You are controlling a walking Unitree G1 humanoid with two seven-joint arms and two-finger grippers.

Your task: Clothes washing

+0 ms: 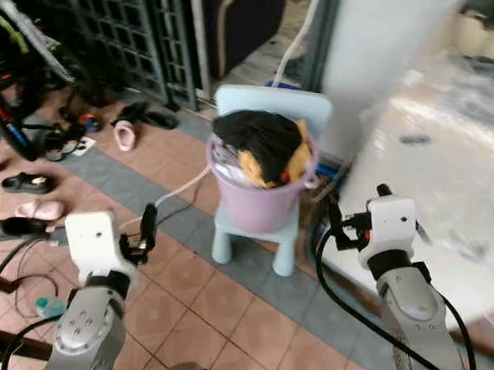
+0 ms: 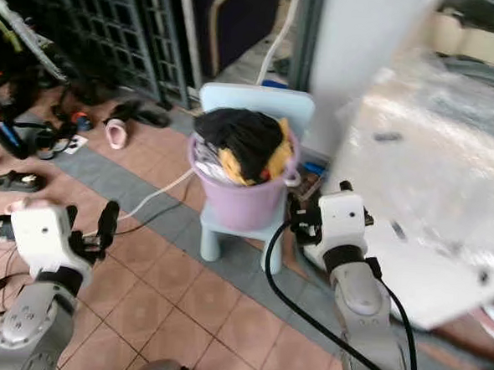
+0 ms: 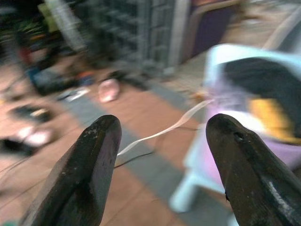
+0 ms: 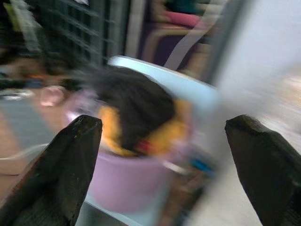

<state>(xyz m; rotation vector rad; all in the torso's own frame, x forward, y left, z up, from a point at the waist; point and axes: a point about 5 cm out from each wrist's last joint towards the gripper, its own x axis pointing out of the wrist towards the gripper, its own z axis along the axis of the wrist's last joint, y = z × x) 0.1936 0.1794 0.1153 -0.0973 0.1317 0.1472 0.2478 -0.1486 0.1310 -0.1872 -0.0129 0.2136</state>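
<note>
Nearest: my left gripper (image 1: 147,229) and my right gripper (image 1: 336,216), both raised, fingers spread wide, holding nothing. A black cable (image 1: 340,304) loops beside my right arm.

Ahead, between my jaws: a lilac bucket (image 1: 258,204) heaped with black and yellow clothes (image 1: 262,144), seated on a pale blue child's chair (image 1: 261,236).

Beyond my left jaws: a white hose (image 1: 175,193) across the tiled floor (image 1: 214,309), scattered sandals (image 1: 29,183), a pink slipper (image 1: 125,136), and a dark metal grille (image 1: 131,27).

Beyond my right jaws: a white, blurred surface (image 1: 433,163), possibly plastic-covered.
</note>
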